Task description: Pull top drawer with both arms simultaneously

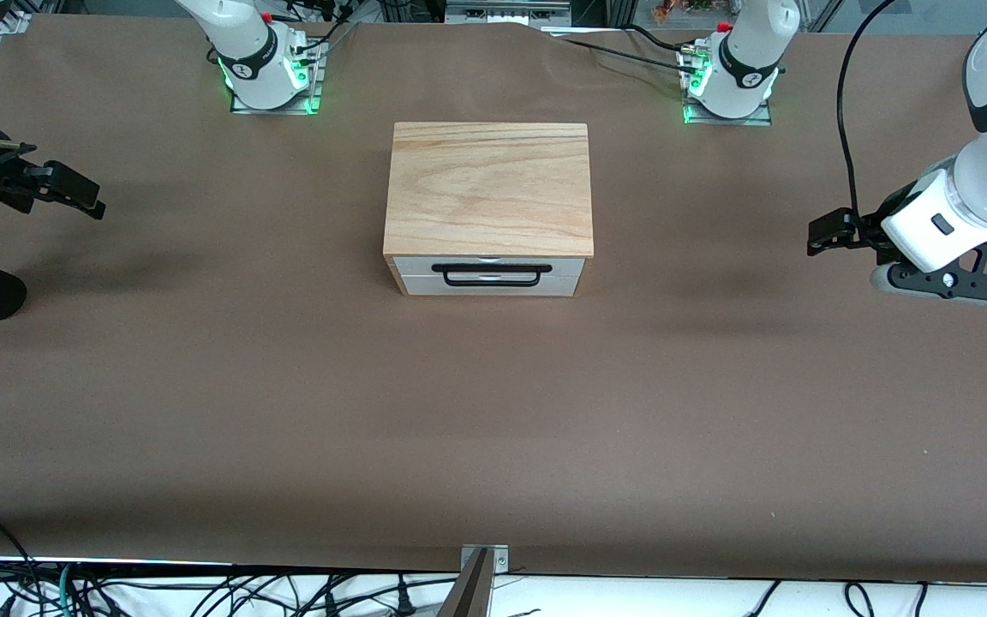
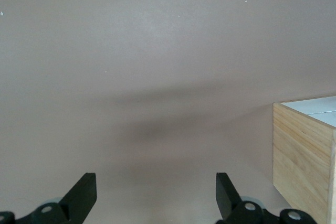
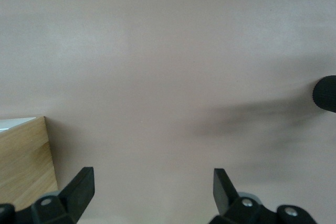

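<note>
Front view: top drawer (image 1: 490, 266) shut flush in wooden box (image 1: 488, 206), white front panel turned toward the front camera, long black bar handle (image 1: 486, 274) across it, untouched. Box standing mid-table on brown table cover (image 1: 493, 411), roughly midway between the two arm bases, light grained slab on top. Left gripper (image 1: 821, 235) hanging over bare cover well apart from the box, toward the left arm's end of the table, black fingers pointing down at the table. Right gripper (image 1: 91, 200) likewise over bare cover well apart from the box, toward the right arm's end. Left wrist view: left gripper (image 2: 156, 192) with fingers spread wide, nothing between them, corner of the box (image 2: 304, 156) showing with a sliver of white panel at its upper edge. Right wrist view: right gripper (image 3: 154, 190) spread wide too, holding nothing, side of the box (image 3: 23, 166) at the frame's edge. Neither gripper touching box, drawer or handle.
</note>
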Robot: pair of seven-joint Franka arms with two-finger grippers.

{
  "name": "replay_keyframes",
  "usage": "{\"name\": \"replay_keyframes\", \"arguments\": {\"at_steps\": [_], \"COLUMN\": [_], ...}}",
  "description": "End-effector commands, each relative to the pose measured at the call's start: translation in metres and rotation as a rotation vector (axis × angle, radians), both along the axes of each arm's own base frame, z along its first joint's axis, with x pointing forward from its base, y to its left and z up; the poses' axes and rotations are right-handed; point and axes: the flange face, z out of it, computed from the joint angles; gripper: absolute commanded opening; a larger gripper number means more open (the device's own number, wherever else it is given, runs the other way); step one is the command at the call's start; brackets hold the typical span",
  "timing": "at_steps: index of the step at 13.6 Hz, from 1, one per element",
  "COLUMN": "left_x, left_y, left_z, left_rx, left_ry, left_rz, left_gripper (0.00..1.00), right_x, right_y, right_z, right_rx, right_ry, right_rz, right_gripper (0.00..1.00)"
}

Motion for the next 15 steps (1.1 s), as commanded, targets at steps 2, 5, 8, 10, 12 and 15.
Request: {"name": "replay_keyframes", "arguments": {"at_steps": [2,5,8,10,12,15], "left_x": [-0.0005,-0.0004,-0.0005,-0.0005,-0.0006,-0.0005], "left_y": [-0.0012,-0.0003,-0.0012,-0.0012,-0.0021,-0.0012], "left_z": [0.0025,0.0025,0.0025,0.0025,0.0025,0.0025], "left_rx": [-0.023,-0.023,-0.023,-0.023,-0.023,-0.023], "left_ry": [-0.002,-0.002,-0.002,-0.002,-0.002,-0.002], "left_rz": [-0.006,-0.005,-0.006,-0.005,-0.008,-0.006], "left_gripper": [1.0,1.0,1.0,1.0,1.0,1.0], "right_x": [0.0016,0.0025,0.0025,0.0029,0.0029,0.0029], "right_y": [0.0017,0.0017,0.0017,0.0017,0.0017,0.0017], "right_z": [0.0035,0.0026,0.0025,0.0017,0.0017,0.0017], "right_rx": [-0.001,-0.001,-0.001,-0.001,-0.001,-0.001], "right_ry": [-0.006,-0.005,-0.005,-0.003,-0.003,-0.003], "right_rz": [0.004,0.009,0.003,0.009,0.009,0.009], "right_gripper": [1.0,1.0,1.0,1.0,1.0,1.0]}}
